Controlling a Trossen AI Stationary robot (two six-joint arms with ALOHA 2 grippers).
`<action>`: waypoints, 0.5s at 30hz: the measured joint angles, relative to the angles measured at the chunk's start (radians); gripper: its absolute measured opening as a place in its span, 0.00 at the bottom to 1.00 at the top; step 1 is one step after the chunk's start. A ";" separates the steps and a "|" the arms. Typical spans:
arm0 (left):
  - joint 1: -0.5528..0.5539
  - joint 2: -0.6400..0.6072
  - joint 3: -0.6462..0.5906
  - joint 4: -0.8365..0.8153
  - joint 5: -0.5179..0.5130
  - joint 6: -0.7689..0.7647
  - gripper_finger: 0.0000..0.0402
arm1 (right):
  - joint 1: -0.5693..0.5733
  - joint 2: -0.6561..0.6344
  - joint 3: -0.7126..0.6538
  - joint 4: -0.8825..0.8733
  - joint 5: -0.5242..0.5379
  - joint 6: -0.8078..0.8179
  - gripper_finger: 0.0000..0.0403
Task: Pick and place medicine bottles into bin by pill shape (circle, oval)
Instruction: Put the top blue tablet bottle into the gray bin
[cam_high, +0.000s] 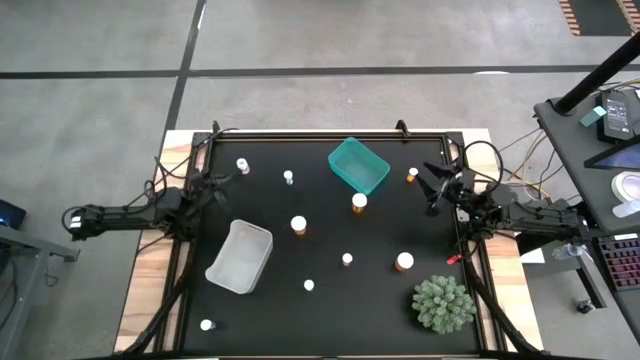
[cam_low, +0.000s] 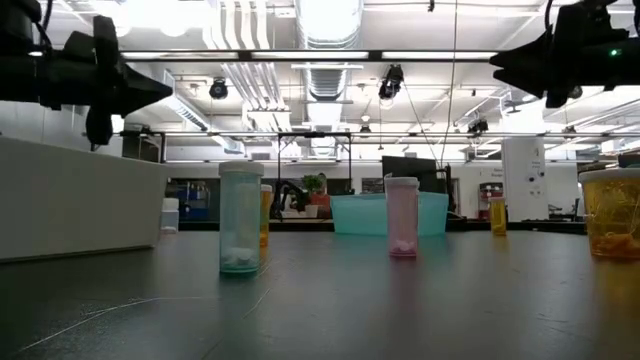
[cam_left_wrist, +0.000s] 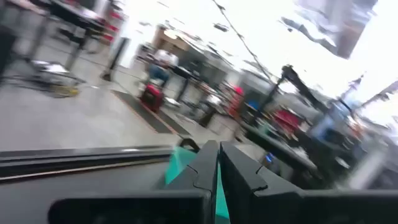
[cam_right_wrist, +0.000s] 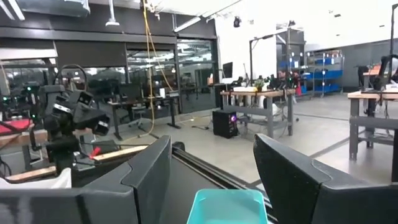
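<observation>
Up at the counter's (cam_high: 330, 300) nine-o'clock edge, the left claw (cam_high: 213, 182) hangs above the surface with its fingers (cam_left_wrist: 205, 174) clenched together on nothing. At three o'clock the right claw (cam_high: 432, 187) hovers likewise, its fingers (cam_right_wrist: 146, 171) parted about halfway, the gap empty; through that gap the teal bin (cam_right_wrist: 228, 207) shows ahead.

All the medicine bottles (cam_high: 299, 225) stand upright, long axes vertical, white caps facing up, none touched by either claw. They lie scattered across the black counter: two small ones near eleven o'clock, an amber one just beside the teal bin (cam_high: 359, 165) at its five-o'clock side, another at the bin's three o'clock near the right claw, one at the centre, three toward five o'clock, one far out at seven o'clock. A white bin (cam_high: 240, 257) sits at eight o'clock; a green spiky plant (cam_high: 443, 303) stands at five o'clock.
</observation>
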 joint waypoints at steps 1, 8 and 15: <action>0.000 0.000 0.000 -0.001 -0.015 -0.003 0.00 | 0.000 0.000 0.000 0.003 0.000 0.000 0.54; 0.000 0.000 0.000 0.035 -0.034 -0.009 0.00 | 0.000 0.000 0.000 -0.003 0.000 0.144 0.54; 0.000 0.053 0.042 0.120 0.027 0.028 0.00 | 0.000 0.006 0.000 0.116 0.000 0.094 0.54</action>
